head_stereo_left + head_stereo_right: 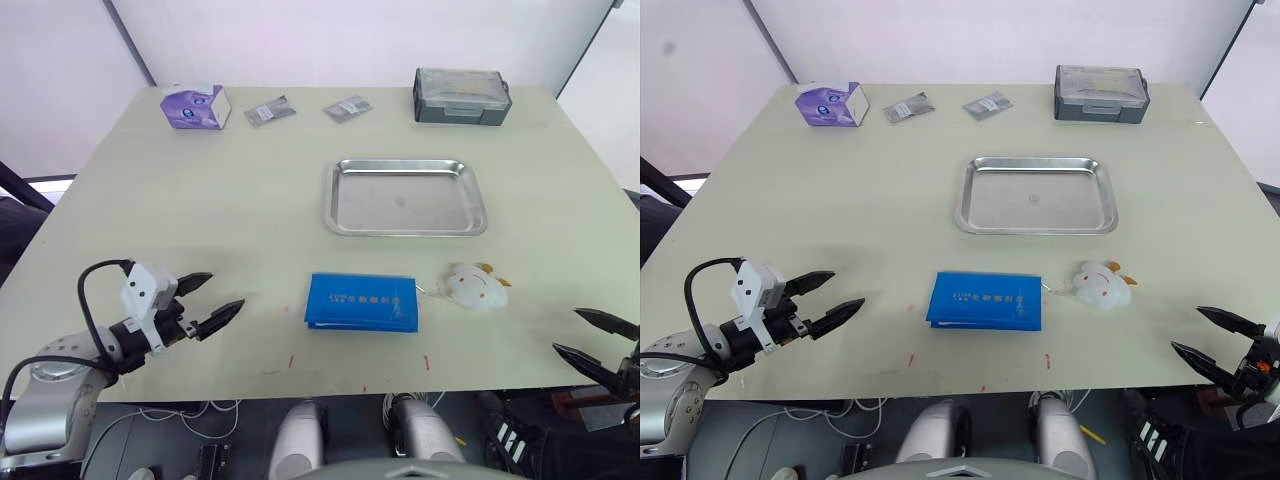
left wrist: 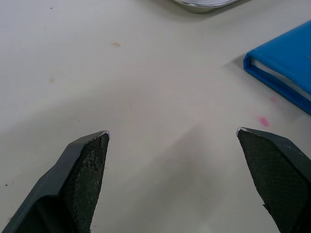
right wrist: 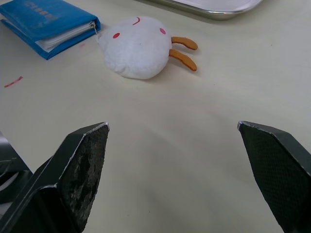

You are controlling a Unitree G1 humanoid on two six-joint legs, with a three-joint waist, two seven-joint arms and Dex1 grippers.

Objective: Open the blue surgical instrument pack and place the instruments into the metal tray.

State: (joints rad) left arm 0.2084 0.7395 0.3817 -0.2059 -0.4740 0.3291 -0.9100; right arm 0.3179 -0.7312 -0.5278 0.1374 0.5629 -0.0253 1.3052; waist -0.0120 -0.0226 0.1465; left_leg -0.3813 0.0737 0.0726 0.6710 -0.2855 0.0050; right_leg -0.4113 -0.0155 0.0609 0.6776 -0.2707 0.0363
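Observation:
The blue surgical instrument pack (image 1: 362,302) lies flat and folded shut on the table near its front edge, white print on top. Just beyond it rests the metal tray (image 1: 405,197), bare inside. The instruments are hidden. My left gripper (image 1: 214,300) hovers open over the front left of the table, well to the left of the pack (image 2: 284,68). My right gripper (image 1: 594,342) is open at the front right edge, apart from the pack (image 3: 48,24). Neither holds anything.
A white plush toy (image 1: 477,287) with orange feet lies just right of the pack. Along the far edge stand a purple tissue box (image 1: 195,105), two small grey sachets (image 1: 269,111) and a grey lidded plastic box (image 1: 461,95). Small red marks (image 1: 427,361) dot the front edge.

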